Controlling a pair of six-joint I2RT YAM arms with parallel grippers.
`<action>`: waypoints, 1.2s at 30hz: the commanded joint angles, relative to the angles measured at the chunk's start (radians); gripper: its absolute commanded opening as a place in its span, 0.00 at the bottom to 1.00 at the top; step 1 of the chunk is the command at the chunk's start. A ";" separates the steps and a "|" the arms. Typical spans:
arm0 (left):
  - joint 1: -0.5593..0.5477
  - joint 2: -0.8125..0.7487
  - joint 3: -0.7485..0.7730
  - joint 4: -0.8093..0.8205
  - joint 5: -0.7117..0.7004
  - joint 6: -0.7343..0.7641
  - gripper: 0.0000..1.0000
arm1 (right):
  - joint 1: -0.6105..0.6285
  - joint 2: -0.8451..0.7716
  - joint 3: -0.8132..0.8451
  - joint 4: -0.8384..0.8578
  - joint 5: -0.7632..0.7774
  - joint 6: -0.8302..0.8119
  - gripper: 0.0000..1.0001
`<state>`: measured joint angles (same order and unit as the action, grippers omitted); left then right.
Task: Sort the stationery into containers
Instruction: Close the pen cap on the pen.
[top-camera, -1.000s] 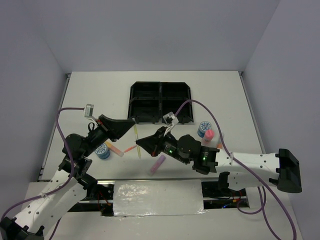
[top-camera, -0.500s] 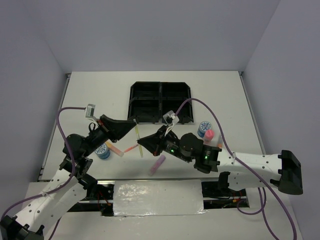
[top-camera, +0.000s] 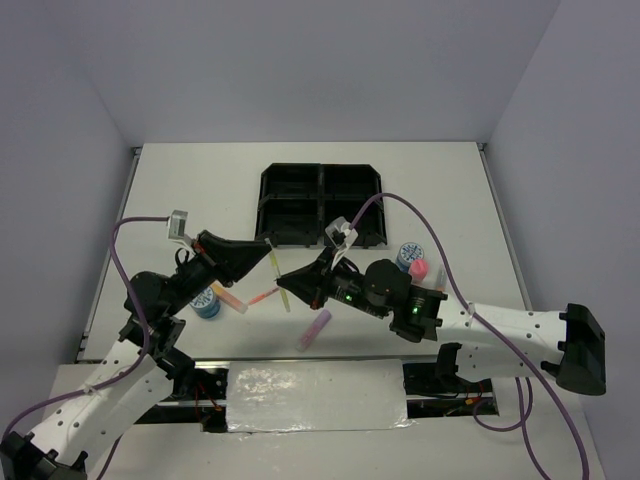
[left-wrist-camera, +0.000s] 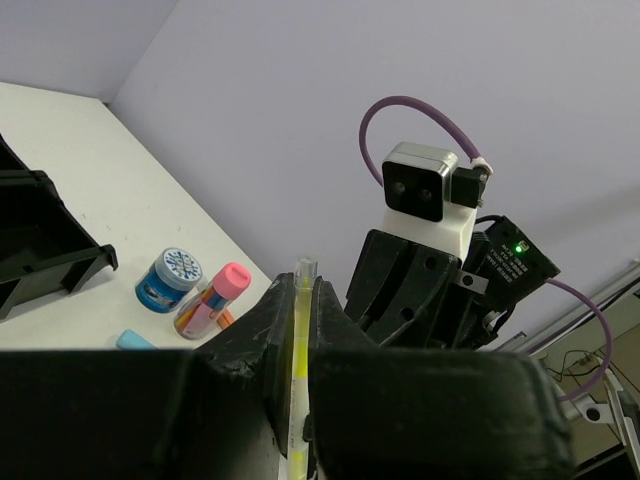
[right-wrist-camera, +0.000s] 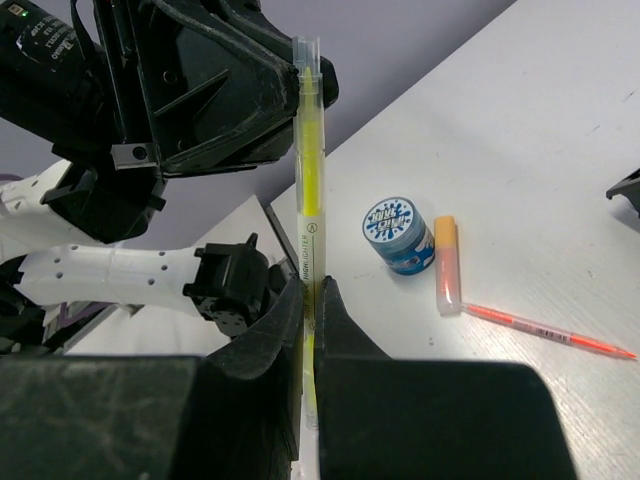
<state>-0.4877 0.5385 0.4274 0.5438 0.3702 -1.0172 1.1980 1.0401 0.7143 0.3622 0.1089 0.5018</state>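
A thin yellow pen hangs above the table, gripped at its upper end and near its middle. My left gripper is shut on its upper end, and the pen runs up between the fingers. My right gripper is shut near its middle, with the pen sticking up past the jaws. The black tray lies behind them. On the table lie a blue jar, an orange marker, a pink pen and a purple marker.
A second blue jar and a pink-capped bottle stand right of the tray, next to a light blue marker. The right arm's wrist camera faces my left gripper closely. Purple cables loop over both arms.
Both grippers, with the yellow pen held between them, have barely moved. The grips have not changed.
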 joint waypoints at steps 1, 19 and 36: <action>-0.020 -0.006 -0.032 -0.004 0.068 0.032 0.00 | -0.029 -0.025 0.074 0.161 -0.015 -0.029 0.00; -0.043 0.005 -0.042 -0.027 0.065 0.055 0.00 | -0.098 0.021 0.192 0.173 -0.150 -0.140 0.00; -0.063 0.031 -0.050 -0.048 0.055 0.080 0.00 | -0.140 0.093 0.370 0.110 -0.256 -0.223 0.00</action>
<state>-0.5102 0.5350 0.4042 0.6662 0.2543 -0.9668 1.0779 1.1500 0.9298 0.2024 -0.1505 0.3458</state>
